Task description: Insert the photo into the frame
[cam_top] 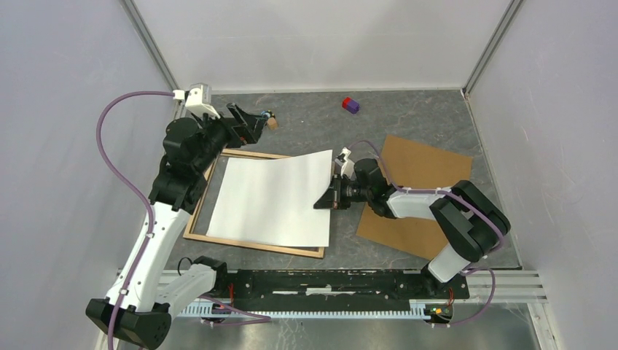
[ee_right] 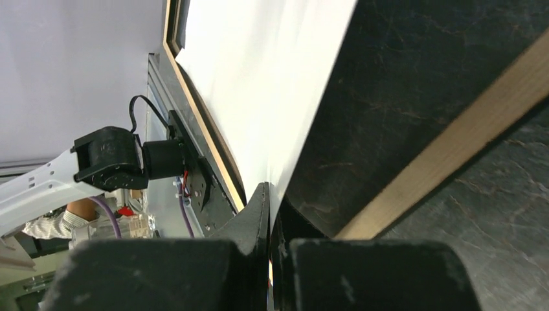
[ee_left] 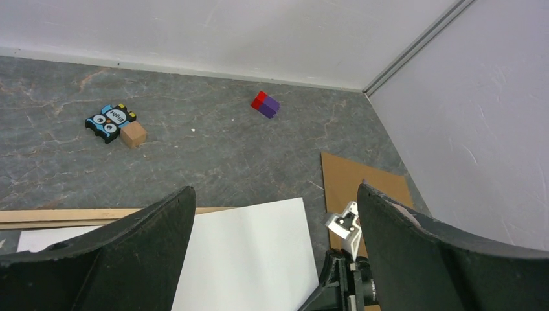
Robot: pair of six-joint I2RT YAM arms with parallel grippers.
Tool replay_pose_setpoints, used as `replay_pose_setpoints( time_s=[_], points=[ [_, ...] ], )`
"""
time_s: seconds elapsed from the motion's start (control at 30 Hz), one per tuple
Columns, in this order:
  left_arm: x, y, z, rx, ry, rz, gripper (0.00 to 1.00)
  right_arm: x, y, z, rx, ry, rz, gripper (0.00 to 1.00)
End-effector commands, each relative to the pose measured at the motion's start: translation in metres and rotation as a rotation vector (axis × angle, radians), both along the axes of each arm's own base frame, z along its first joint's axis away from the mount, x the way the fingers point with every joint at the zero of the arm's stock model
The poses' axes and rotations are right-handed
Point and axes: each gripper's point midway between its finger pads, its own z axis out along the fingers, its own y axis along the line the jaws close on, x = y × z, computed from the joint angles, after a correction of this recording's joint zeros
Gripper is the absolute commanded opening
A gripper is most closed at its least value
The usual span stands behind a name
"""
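The photo (cam_top: 273, 198) lies white side up over the light-wood frame (cam_top: 251, 246) and covers most of its opening and its right rail. My right gripper (cam_top: 326, 198) is shut on the photo's right edge. In the right wrist view the white sheet (ee_right: 259, 78) runs between the closed fingers of that gripper (ee_right: 270, 194), with a frame rail (ee_right: 453, 149) below it. My left gripper (cam_top: 251, 124) hangs open above the frame's far left corner, holding nothing. Its wrist view shows the gripper (ee_left: 275, 191) wide apart over the photo's far corner (ee_left: 252, 253) and the frame's far rail (ee_left: 65, 215).
A brown backing board (cam_top: 426, 193) lies flat under the right arm. A red and purple block (cam_top: 350, 105) sits near the back wall. A blue toy (ee_left: 111, 122) and a small wooden block (ee_left: 133, 135) lie at the back left. Walls close in three sides.
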Motion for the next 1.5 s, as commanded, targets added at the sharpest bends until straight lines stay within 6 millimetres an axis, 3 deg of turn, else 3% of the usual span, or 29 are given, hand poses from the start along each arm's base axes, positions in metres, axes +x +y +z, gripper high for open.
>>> replay_pose_setpoints(
  time_s=[0.0,0.17,0.53,0.9,1.07,1.33,1.47],
  points=[
    [-0.001,-0.004,0.016,-0.051,-0.049,-0.025,1.0,0.022,0.018,0.01,0.014,-0.04,-0.072,0.0],
    [-0.002,-0.004,0.017,-0.056,-0.051,-0.026,1.0,0.032,0.023,0.002,-0.015,-0.049,-0.13,0.0],
    [-0.003,-0.005,0.018,-0.064,-0.053,-0.034,1.0,0.031,0.043,-0.007,0.015,-0.014,-0.154,0.0],
    [-0.004,-0.006,0.018,-0.068,-0.052,-0.039,0.99,0.035,0.057,-0.008,0.027,-0.027,-0.184,0.08],
    [-0.005,-0.006,0.019,-0.069,-0.054,-0.038,0.99,0.034,0.057,-0.006,0.021,-0.042,-0.192,0.19],
    [-0.006,-0.008,0.019,-0.078,-0.054,-0.048,0.99,0.024,0.044,0.002,0.059,-0.044,-0.265,0.17],
    [-0.007,-0.008,0.021,-0.081,-0.06,-0.05,0.99,0.02,0.049,0.001,0.08,-0.018,-0.279,0.12]
  ],
)
